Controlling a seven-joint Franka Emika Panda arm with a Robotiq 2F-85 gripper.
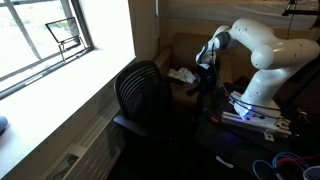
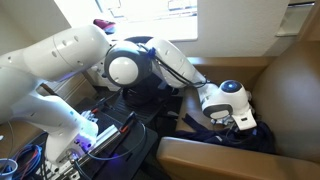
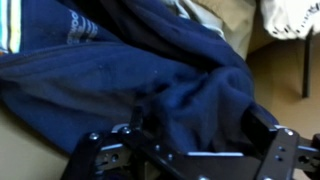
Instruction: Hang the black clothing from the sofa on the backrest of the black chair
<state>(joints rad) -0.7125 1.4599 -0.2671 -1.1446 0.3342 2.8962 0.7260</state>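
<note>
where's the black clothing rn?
Black clothing lies on the sofa, bunched right under the claw; it fills the wrist view, white cloth at upper right.

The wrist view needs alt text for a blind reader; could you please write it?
Dark clothing lies crumpled on a tan sofa, filling the frame. The open gripper straddles a fold at the bottom; white cloth sits top right.

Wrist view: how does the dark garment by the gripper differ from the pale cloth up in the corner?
The dark garment is navy-black; the pale cloth is whitish. The dark garment fills most of the view, right at the gripper; the pale cloth shows only at the top right edge, apart from it. Both are crumpled fabric.
</note>
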